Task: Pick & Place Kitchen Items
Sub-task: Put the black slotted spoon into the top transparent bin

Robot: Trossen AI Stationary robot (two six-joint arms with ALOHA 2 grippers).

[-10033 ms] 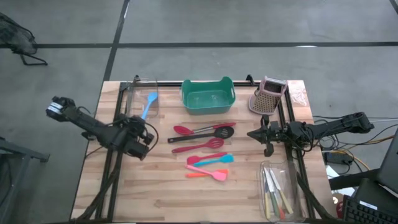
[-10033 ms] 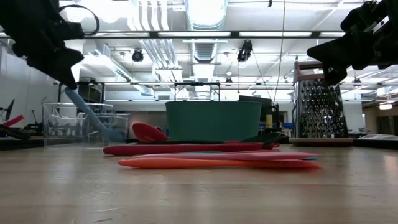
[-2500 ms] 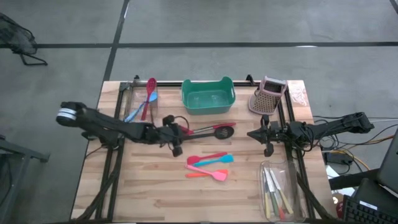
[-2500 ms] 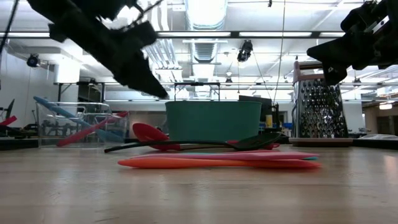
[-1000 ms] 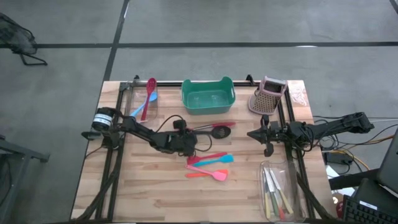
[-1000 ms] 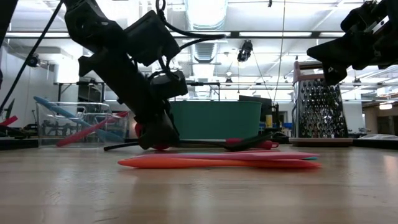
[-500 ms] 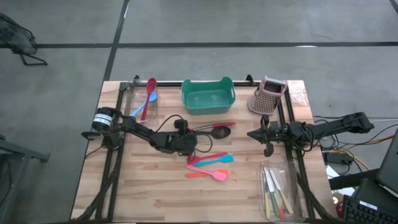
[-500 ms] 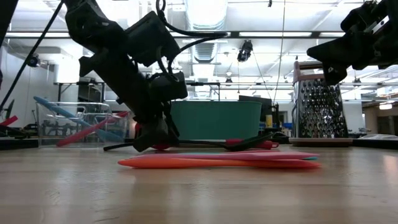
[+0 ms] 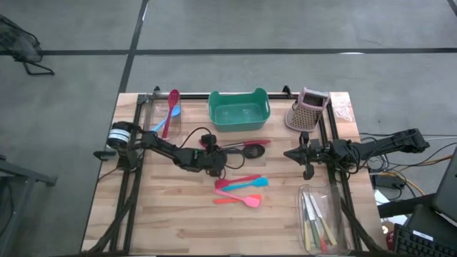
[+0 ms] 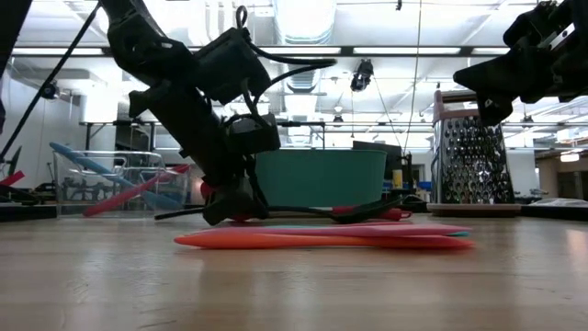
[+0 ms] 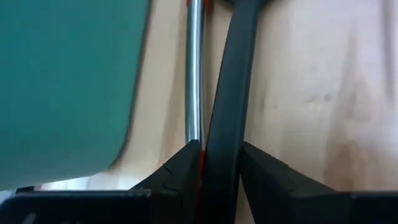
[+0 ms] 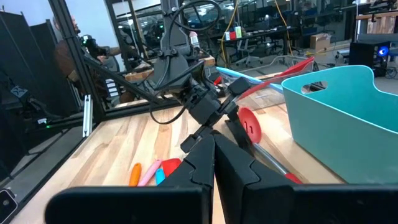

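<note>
A black slotted turner (image 9: 253,150) and a red spoon with a metal shaft (image 9: 260,143) lie side by side mid-table. My left gripper (image 9: 213,160) is down on their handles and hides the spoon's bowl from above; the bowl (image 10: 213,192) shows in the low view. Pink (image 9: 239,179), blue (image 9: 251,183) and orange (image 9: 239,200) spatulas lie flat nearer the near edge. My right gripper (image 9: 288,153) hovers shut above the table's right side, touching nothing. My left gripper pinches the black turner's handle (image 11: 225,118) between its two fingers (image 11: 184,167), which come slanting down from the table's left. The fingers straddle the handle and point along it. The handle lies on the table. The spoon's metal shaft (image 11: 193,74) runs right beside it.
A teal tub (image 9: 238,111) sits at the far edge, and a pinkish-framed box grater (image 9: 308,108) stands to its right. A clear bin (image 9: 166,107) far left holds a blue spatula and a red utensil. A clear bin (image 9: 319,218) near right holds pale-handled metal pieces.
My left arm has stayed low at the turner's handle, and its wrist has shifted slightly toward the far edge. The utensils on the table lie where they were. My right arm has kept still.
</note>
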